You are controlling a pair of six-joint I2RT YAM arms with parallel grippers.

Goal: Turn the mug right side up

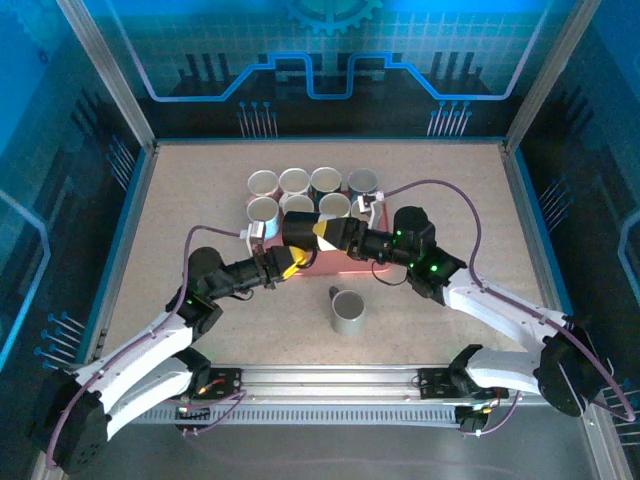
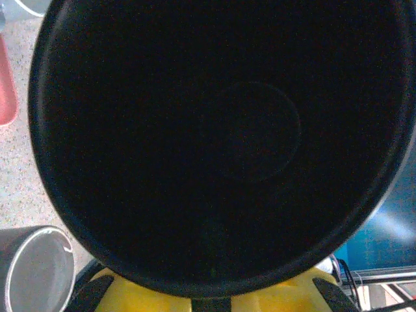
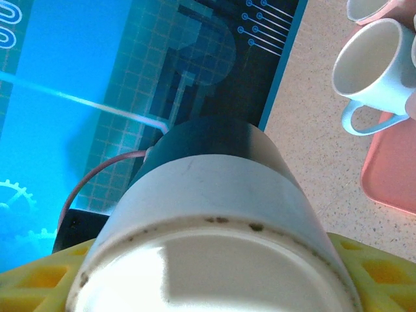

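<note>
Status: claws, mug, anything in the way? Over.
Left claw shut on mug, mouth end. Right claw shut on base end. Mug sideways over pink tray. Grey cup stands apart.

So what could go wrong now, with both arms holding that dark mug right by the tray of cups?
1. The mug lies sideways between the left gripper and right gripper; if one releases while the other grips poorly, it may fall on the white cups on the pink tray.
2. The grippers nearly meet, so a mistimed turn could knock them together.
3. The grey mug in front might get bumped.
</note>
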